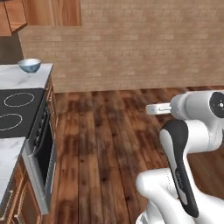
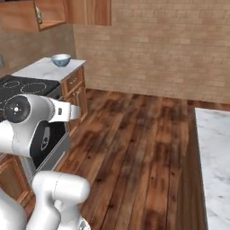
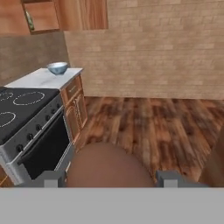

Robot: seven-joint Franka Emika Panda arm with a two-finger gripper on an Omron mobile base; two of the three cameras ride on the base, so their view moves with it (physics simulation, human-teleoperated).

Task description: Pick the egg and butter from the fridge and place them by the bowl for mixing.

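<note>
While the shiny blue-and-white bowl (image 1: 29,65) sits on the tabletop (image 1: 17,78), the gripper (image 3: 107,178) pinches a brown rounded egg (image 3: 108,166) between 2 fingers.

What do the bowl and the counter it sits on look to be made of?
The bowl looks like glazed blue-and-white ceramic, going by its bluish sheen and bright rim. The counter looks like white marble with faint grey veining, matte; it could be laminate.

no readable text, no labels, no brands, no numbers, no signs
</note>
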